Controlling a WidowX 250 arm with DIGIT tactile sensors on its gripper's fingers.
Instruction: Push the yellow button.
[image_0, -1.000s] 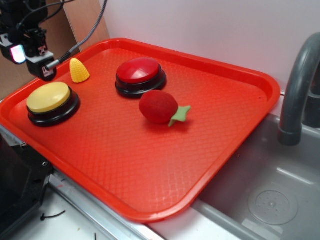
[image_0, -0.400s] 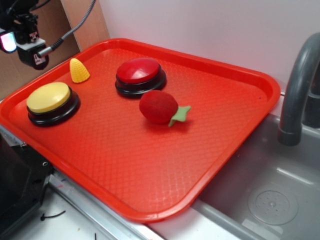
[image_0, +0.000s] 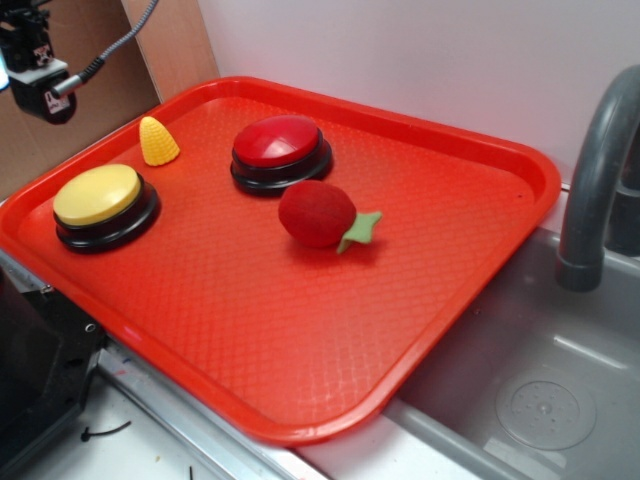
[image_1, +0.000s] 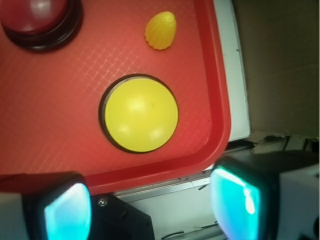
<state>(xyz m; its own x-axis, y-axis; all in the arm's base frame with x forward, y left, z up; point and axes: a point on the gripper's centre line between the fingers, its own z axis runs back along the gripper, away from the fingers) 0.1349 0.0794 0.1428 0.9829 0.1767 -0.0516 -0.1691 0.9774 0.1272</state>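
**Up and Away From the Button**

Higher and further to the far left I went, until my gripper (image_0: 38, 85) hung past the edge of the big red plastic tray (image_0: 470, 150). My two fingers (image_1: 67, 210) stood wide apart, holding nothing. The round yellow push button on its black base (image_0: 98, 196) sat in the tray's near left corner, below me and a bit toward the tray's middle. It pointed its smooth dome straight up. Being round, it had no long side. I judged I needed to come down onto it.
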